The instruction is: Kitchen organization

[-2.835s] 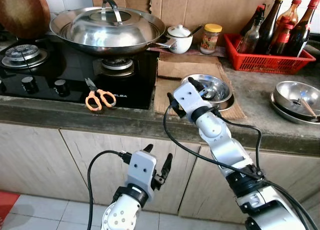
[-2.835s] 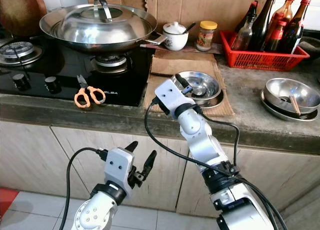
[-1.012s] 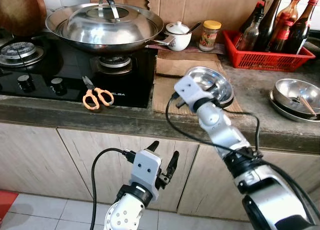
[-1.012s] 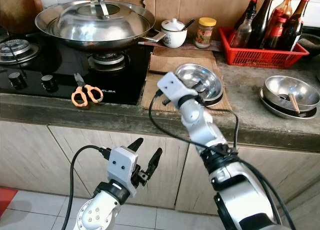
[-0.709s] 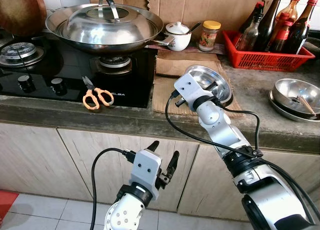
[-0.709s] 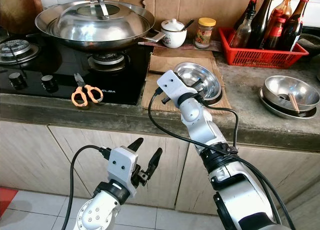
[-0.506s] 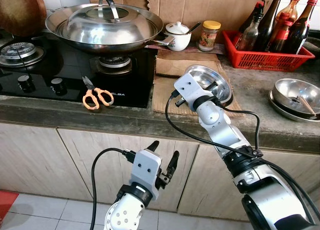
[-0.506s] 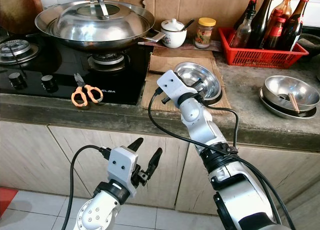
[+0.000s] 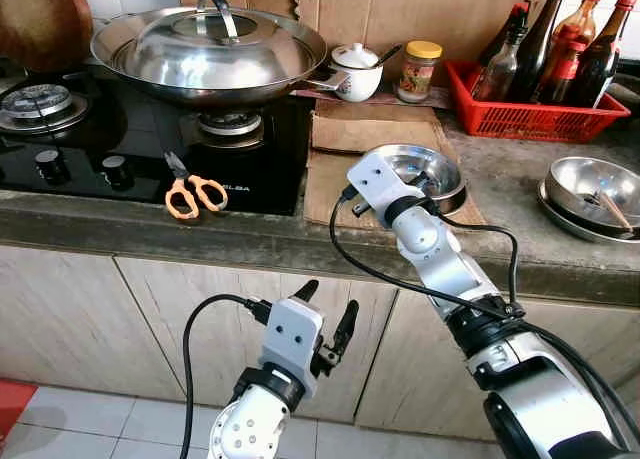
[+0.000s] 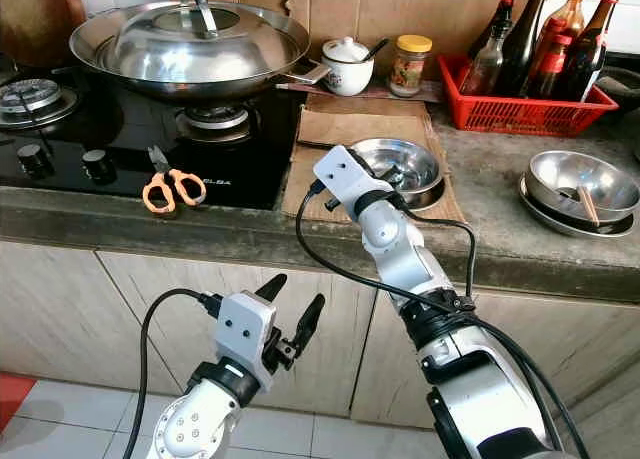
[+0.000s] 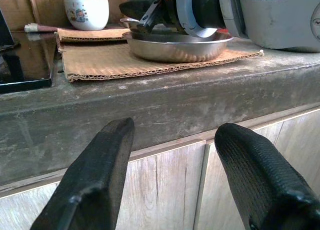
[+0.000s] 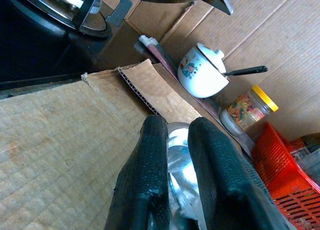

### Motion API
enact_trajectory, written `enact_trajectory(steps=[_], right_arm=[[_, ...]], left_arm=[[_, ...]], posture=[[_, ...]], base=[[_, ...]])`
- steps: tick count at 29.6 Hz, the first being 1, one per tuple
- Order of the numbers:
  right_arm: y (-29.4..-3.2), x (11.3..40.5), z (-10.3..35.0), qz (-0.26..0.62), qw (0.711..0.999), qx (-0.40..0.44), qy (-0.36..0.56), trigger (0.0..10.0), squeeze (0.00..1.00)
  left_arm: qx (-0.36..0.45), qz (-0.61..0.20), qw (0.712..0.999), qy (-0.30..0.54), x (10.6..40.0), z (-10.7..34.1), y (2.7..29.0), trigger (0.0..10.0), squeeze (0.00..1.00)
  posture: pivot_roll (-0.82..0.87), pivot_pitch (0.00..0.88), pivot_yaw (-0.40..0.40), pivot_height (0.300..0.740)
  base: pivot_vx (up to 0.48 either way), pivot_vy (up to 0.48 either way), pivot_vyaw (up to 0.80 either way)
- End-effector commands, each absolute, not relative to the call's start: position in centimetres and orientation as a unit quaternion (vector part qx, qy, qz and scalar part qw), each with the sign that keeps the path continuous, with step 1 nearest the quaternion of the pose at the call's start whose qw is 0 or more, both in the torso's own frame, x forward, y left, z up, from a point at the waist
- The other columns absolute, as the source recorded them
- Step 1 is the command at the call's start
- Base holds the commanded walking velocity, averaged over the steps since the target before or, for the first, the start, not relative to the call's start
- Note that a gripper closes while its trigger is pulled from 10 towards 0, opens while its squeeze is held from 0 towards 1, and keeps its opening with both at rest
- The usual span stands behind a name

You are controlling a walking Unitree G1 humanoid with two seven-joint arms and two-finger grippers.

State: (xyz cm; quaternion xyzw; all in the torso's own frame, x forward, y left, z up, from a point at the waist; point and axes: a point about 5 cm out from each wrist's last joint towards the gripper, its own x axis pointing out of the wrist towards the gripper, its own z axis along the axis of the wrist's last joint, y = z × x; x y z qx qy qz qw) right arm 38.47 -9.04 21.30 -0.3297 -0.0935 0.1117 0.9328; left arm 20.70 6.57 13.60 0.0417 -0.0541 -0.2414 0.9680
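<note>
Steel bowl (image 9: 425,172) flat on cardboard mat (image 9: 345,159), right of stove (image 9: 130,144). Right claw (image 10: 372,176) pinched on near rim. Left claw (image 9: 322,321) spread, idle below worktop (image 9: 540,244). Probably light, stiff, slippery; rim the sensible hold.

Behind the wok (image 9: 205,49), a brown round board (image 9: 45,19) is cut off by the frame's corner; the jar's (image 9: 420,71) label is too small to read.
</note>
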Motion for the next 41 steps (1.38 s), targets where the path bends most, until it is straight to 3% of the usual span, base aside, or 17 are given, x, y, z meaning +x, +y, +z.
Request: enact_trajectory(steps=[1,9,10,12,13,41], right_arm=[[-9.2,38.5,21.4,0.113,0.933,-0.327,-0.097,10.0,0.0],[-9.0,38.4,21.3,0.127,0.932,-0.326,-0.096,10.0,0.0],[-8.9,38.4,21.1,0.13,0.931,-0.327,-0.093,10.0,0.09],[-8.9,38.3,21.0,0.132,0.931,-0.328,-0.091,10.0,0.09],[-9.0,38.4,20.7,0.133,0.931,-0.331,-0.083,10.0,0.0],[-9.7,38.8,20.8,0.115,0.93,-0.342,-0.07,10.0,0.0]], left_arm=[[0.039,-0.248,0.966,-0.056,20.7,13.5,6.4,10.0,0.0],[0.038,-0.25,0.966,-0.055,20.7,13.5,6.4,10.0,0.0],[0.038,-0.25,0.966,-0.055,20.8,13.5,6.4,10.0,0.0],[0.038,-0.25,0.966,-0.056,20.8,13.5,6.4,10.0,0.0],[0.038,-0.25,0.966,-0.056,20.8,13.5,6.4,10.0,0.0],[0.036,-0.248,0.967,-0.056,20.8,13.6,6.4,10.0,0.0]], posture=[[0.06,0.041,-0.09,0.74],[0.06,0.042,-0.089,0.74],[0.06,0.045,-0.088,0.74],[0.06,0.045,-0.088,0.74],[0.06,0.047,-0.092,0.74],[0.06,0.056,-0.091,0.74]], base=[[0.0,0.0,0.0],[0.0,0.0,0.0],[0.0,0.0,0.0],[0.0,0.0,0.0],[0.0,0.0,0.0],[0.0,0.0,0.0]])
